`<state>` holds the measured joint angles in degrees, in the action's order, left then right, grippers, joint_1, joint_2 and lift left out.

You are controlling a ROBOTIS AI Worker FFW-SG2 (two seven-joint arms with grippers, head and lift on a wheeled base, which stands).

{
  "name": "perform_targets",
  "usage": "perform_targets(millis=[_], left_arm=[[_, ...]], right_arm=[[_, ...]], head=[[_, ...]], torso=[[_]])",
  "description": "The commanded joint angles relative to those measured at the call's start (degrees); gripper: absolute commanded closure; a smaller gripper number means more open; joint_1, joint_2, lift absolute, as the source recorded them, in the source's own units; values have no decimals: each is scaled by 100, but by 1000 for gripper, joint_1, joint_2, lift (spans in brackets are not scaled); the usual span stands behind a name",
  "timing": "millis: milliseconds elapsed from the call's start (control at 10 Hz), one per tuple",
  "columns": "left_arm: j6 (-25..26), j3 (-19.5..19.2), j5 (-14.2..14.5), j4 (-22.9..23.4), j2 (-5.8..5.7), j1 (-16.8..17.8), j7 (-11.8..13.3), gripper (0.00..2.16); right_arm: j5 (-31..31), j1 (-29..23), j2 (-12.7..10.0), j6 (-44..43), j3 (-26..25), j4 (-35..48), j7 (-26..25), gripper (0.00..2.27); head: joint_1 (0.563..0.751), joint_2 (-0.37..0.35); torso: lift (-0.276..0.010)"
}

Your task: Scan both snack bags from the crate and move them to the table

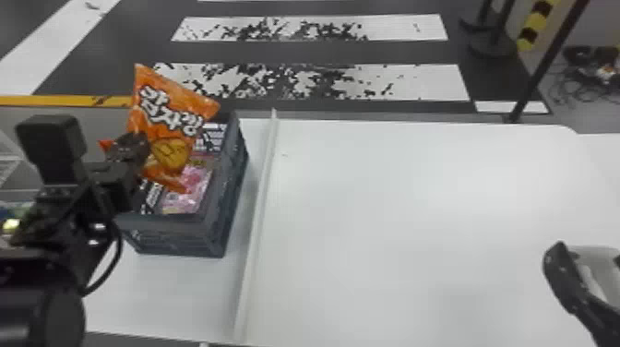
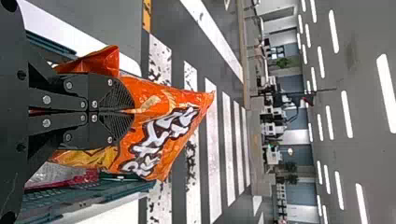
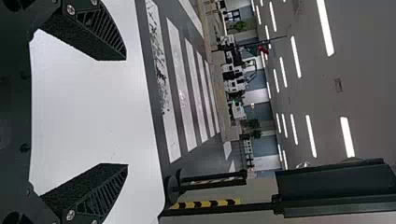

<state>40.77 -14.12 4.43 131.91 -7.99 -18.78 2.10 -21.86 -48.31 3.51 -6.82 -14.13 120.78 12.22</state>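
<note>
While the left gripper (image 1: pixel 140 145) pinches the orange snack bag (image 1: pixel 173 108) at the dark crate (image 1: pixel 166 224), I can see the pink snack bag (image 1: pixel 187 200) lying inside; over on the white table's (image 1: pixel 392 221) right side, the right gripper (image 1: pixel 588 258) holds its fingers spread apart.

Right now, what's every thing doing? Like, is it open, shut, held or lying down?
Orange bag: held up, tilted.
Pink bag: lying in the crate.
Crate: open on top, standing on the table.
Left hand: shut on the orange bag.
Right hand: open, empty.
</note>
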Motion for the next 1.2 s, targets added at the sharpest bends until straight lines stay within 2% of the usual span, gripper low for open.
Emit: perform_targets(millis=[0, 100, 300, 500, 600, 700, 900, 1000, 1100], left_arm=[[50, -3, -65, 661, 8, -205, -17, 2135], [173, 6, -100, 1074, 35, -328, -25, 2135], [754, 112, -39, 1856, 61, -539, 19, 2135], [1228, 331, 462, 2304, 228, -635, 300, 2135], [1263, 709, 453, 2348, 334, -670, 344, 2135], [1263, 1140, 480, 2278, 377, -732, 440, 2138], [1000, 2019, 594, 1750, 369, -793, 651, 2135], [578, 2397, 620, 1337, 369, -820, 774, 2135], [209, 2810, 620, 854, 369, -758, 801, 2135]], right_arm=[[6, 41, 18, 63, 7, 7, 0, 113], [6, 76, 27, 115, 7, 7, 0, 113], [32, 191, 36, 221, -37, -1, -9, 113], [6, 235, 27, 221, -142, 34, -18, 113], [-3, 235, 1, 221, -169, 69, -18, 113], [-11, 235, -17, 203, -195, 95, -18, 113], [-91, 217, -34, 203, -336, 139, -26, 113], [-161, 217, -61, 203, -415, 192, -26, 113], [-161, 217, -105, 203, -476, 262, -26, 113]], head=[[695, 54], [695, 47], [695, 32], [695, -26], [695, -77], [695, -107], [695, -228], [695, -305], [695, -346]], torso=[[-87], [-87], [-87], [-87], [-87], [-87], [-87], [-87], [-87]])
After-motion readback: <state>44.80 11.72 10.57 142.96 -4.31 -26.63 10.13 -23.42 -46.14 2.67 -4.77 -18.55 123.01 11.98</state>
